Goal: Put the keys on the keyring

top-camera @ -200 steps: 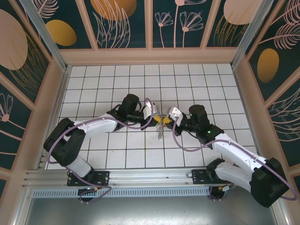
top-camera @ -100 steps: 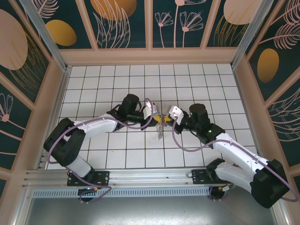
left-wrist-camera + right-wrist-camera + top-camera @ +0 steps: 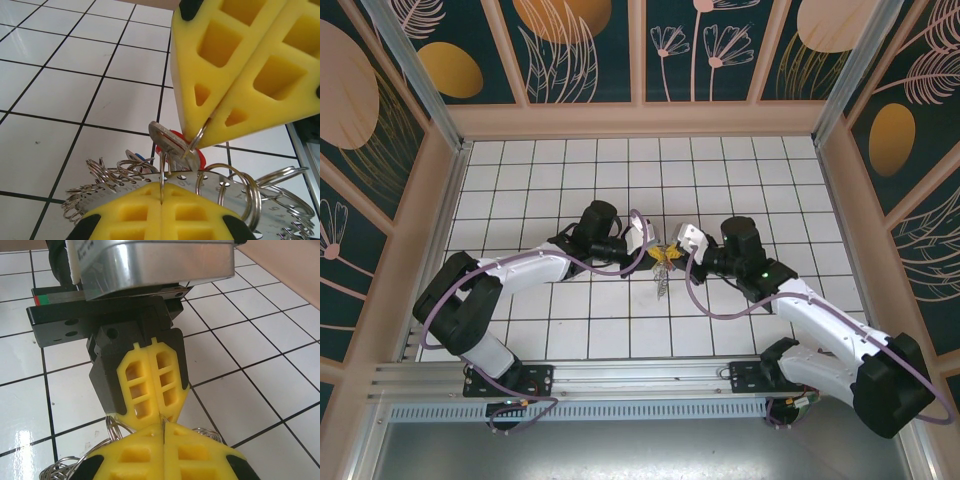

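In the top view my left gripper [image 3: 654, 256] and right gripper [image 3: 673, 256] meet tip to tip at the middle of the tiled floor. The keyring [image 3: 662, 285] hangs just below them. In the left wrist view my left gripper [image 3: 162, 190] is shut on a thin wire loop standing up from the keyring [image 3: 215, 182], a flat silvery band with numbered holes and many small loops. Above it the right gripper's yellow fingers [image 3: 235, 65] pinch a wire ring that carries a silver key [image 3: 167, 139] with a red tag [image 3: 198, 158]. A blue-tagged key [image 3: 137, 156] lies behind the loops. My right gripper [image 3: 163, 429] is shut on thin wire.
White tiled floor with black grout lines lies all around, walled by wooden panels [image 3: 640, 118] at the back and sides. A metal rail [image 3: 620, 378] runs along the near edge by the arm bases. Loose wire loops [image 3: 112, 429] fan out under the right fingers.
The right wrist has shifted slightly left and away. Both grippers stay shut and the keyring still hangs between them.
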`<act>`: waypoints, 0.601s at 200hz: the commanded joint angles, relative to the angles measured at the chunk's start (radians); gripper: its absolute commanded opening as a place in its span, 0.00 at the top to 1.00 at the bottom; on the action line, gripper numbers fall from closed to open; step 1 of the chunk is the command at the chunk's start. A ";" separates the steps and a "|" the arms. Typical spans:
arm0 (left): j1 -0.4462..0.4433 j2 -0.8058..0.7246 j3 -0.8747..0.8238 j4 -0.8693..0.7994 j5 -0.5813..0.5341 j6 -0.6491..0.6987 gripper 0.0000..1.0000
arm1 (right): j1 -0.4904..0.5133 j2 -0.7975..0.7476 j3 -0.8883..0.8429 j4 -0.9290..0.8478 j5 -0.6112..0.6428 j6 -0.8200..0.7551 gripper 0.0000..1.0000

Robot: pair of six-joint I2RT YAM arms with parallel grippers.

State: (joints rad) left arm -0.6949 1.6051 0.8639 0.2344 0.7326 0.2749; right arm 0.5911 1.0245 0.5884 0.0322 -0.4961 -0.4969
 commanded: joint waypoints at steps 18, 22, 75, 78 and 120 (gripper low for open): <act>0.000 -0.010 0.027 0.001 0.018 -0.007 1.00 | 0.006 0.023 0.033 0.003 -0.036 0.017 1.00; 0.000 -0.010 0.029 0.001 0.018 -0.007 1.00 | 0.006 0.026 0.033 0.006 -0.037 0.019 1.00; 0.001 -0.010 0.026 0.000 0.015 -0.004 1.00 | 0.006 0.022 0.030 -0.007 -0.018 0.038 1.00; 0.000 -0.010 0.026 0.001 0.016 -0.003 1.00 | 0.006 0.019 0.027 -0.003 -0.016 0.041 1.00; 0.000 -0.004 0.036 -0.004 0.019 0.004 1.00 | 0.006 0.041 0.037 0.039 -0.006 0.068 1.00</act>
State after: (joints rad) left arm -0.6949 1.6051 0.8658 0.2340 0.7322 0.2749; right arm 0.5907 1.0615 0.5945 0.0261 -0.4969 -0.4576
